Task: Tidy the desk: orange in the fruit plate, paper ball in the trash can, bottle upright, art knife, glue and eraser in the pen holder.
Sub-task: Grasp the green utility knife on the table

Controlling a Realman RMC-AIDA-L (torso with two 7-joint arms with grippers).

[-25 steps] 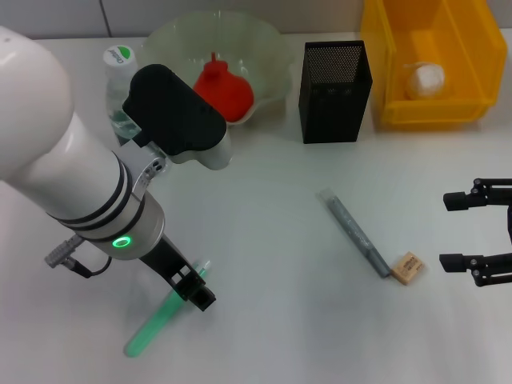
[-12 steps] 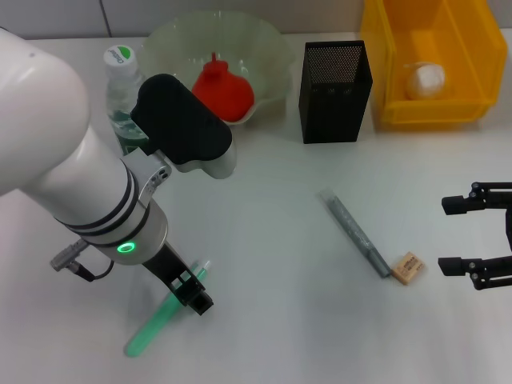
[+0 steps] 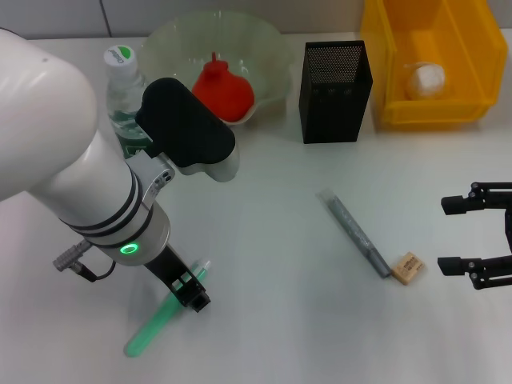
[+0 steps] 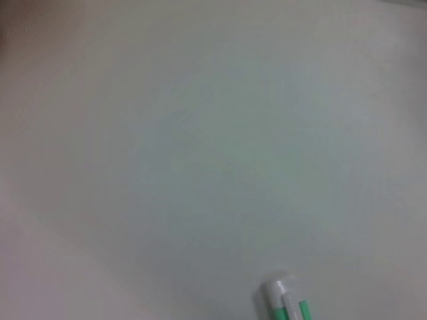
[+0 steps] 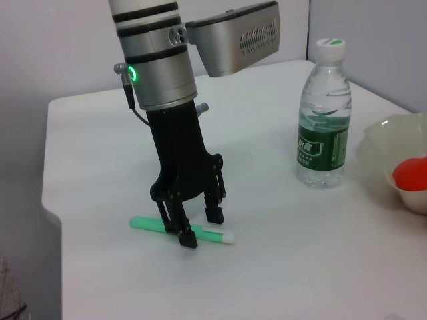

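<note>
Green glue stick lying flat on counter, near-left — long axis running diagonally. Left gripper straddling its capped end, jaws spread, not yet pinching. Right gripper hanging far right, jaws spread, well apart.

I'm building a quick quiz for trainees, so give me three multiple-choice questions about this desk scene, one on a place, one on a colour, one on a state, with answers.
1. Where is the paper ball?
A. yellow bin
B. fruit plate
C. pen holder

2. What colour is the glue stick under the left gripper?
A. black
B. green
C. yellow

3. How does the bottle stand?
A. on its side
B. upside down
C. upright

Answers: 1 A, it lies inside the yellow bin. 2 B, its body is green with a white cap. 3 C, it stands cap up in the right wrist view.
</note>
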